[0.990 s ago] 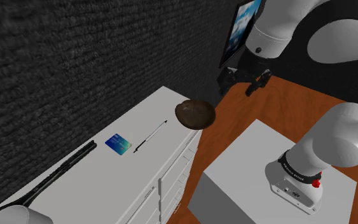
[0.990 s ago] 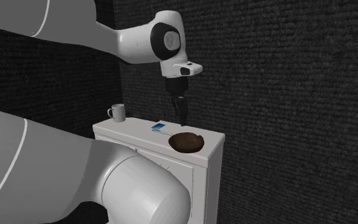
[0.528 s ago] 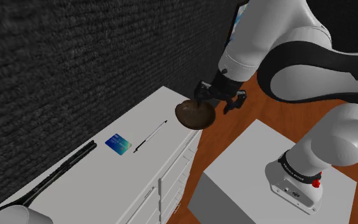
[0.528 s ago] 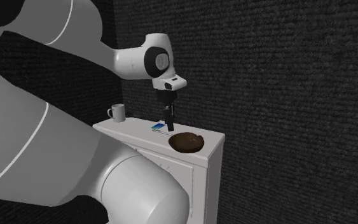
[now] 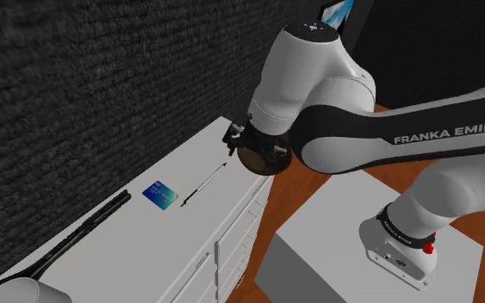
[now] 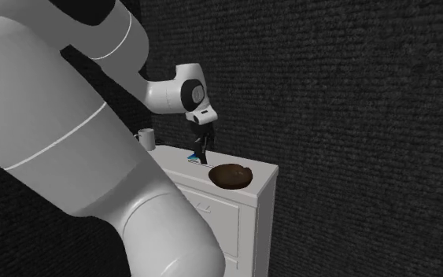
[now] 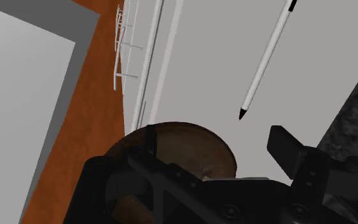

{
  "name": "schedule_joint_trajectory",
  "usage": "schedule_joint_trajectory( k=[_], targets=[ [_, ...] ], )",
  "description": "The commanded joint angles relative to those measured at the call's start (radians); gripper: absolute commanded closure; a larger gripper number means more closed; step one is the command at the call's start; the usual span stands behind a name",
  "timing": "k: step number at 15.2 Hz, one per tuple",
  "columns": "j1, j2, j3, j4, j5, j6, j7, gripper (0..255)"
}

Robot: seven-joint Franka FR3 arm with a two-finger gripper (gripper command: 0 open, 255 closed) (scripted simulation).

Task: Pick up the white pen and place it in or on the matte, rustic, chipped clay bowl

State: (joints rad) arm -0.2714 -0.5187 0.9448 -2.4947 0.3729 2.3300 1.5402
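Dark, rough wall [image 5: 77, 86] behind a white worktop [image 5: 128, 250] with drawer fronts, reddish-brown floor [image 5: 294, 191] below. Black claw [image 5: 253, 145] hanging above the pen-side rim of the brown bowl [image 5: 262, 165], fingers [image 7: 289, 149] spread apart, clasping nothing. In the wrist view, bowl rim curving between and beyond the two fingers.

Bowl matte and dark brown, seated at the worktop corner nearest the stand [image 5: 335, 232]. White pen [image 5: 204, 184] flat on the worktop, near the bowl yet clear of it, on the bowl's left in the shoulder view, one dark tip aimed toward the bowl. Blue card [image 5: 158, 194] just beside the pen's other end, farther from the bowl. Long black thing [image 5: 85, 225] farther still from the bowl, lying along the wall. White mug [image 6: 145, 139] well apart from the bowl, at the worktop's opposite end in the second exterior view.
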Motion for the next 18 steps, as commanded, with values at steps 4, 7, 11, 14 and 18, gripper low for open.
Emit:
schedule_joint_trajectory(
  k=[4, 7, 11, 14, 18],
  targets=[
    [-0.305, 0.180, 0.326, 0.123, -0.139, 0.136, 0.308, 0],
    [-0.489, 0.229, 0.510, 0.163, -0.201, 0.175, 0.405, 0],
    [-0.654, 0.246, 0.674, 0.158, -0.218, 0.228, 0.416, 0],
    [-0.763, 0.235, 0.784, 0.158, -0.196, 0.258, 0.401, 0],
    [-0.763, 0.233, 0.783, 0.158, -0.194, 0.258, 0.399, 0]
  ],
)
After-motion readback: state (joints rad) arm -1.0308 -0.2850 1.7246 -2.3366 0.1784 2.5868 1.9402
